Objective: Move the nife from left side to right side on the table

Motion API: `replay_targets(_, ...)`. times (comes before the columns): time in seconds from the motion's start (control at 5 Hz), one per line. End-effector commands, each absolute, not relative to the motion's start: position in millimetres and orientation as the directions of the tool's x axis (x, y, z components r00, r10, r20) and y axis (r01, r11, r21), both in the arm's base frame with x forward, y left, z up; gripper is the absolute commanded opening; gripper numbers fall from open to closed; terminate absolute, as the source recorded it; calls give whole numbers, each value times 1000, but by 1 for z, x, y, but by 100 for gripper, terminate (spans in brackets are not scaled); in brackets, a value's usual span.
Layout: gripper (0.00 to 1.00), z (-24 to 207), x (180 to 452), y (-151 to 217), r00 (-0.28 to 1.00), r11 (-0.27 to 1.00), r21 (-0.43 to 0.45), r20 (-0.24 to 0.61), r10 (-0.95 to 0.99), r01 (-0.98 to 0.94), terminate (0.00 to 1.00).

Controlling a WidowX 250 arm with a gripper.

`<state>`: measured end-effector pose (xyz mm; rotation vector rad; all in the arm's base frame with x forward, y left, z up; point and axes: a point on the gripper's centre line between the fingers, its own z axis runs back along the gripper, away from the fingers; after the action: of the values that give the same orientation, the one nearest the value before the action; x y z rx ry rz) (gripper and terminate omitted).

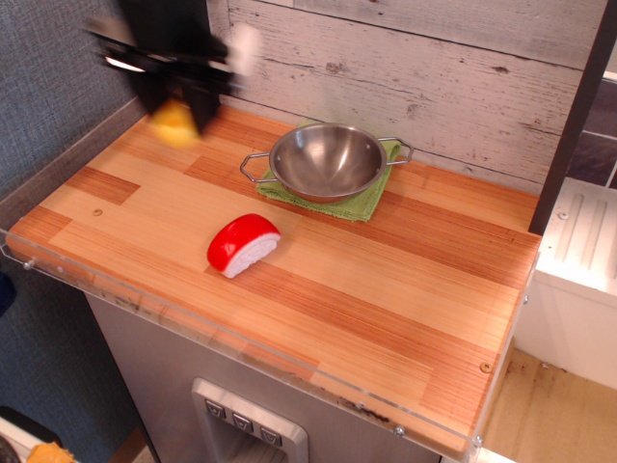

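Observation:
My gripper (pixel 183 92) is blurred with motion, high above the back left of the table (pixel 318 289). It is shut on the nife (pixel 178 121). The yellow handle hangs below the fingers and the white blade (pixel 243 46) sticks up to the right. The nife is well clear of the wood.
A steel pan (pixel 328 159) sits on a green cloth (pixel 362 204) at the back middle. A red-and-white sushi toy (pixel 243 243) lies left of centre. A dark post (pixel 198 106) stands at the back left, behind the gripper. Another dark post (pixel 574 116) stands at the right edge.

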<state>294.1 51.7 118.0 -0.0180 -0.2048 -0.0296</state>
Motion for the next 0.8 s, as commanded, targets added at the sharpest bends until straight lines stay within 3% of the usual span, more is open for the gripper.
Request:
replay_targets(0.0, 0, 97, 313, -46, 965, 985, -11, 201, -167, 173, 0)
replay_targets(0.2, 0, 84, 314, -96, 973, 991, 15, 187, -132, 132, 0)
replay_targets(0.6, 0, 54, 337, -187, 973, 992, -38, 205, -110, 120, 0)
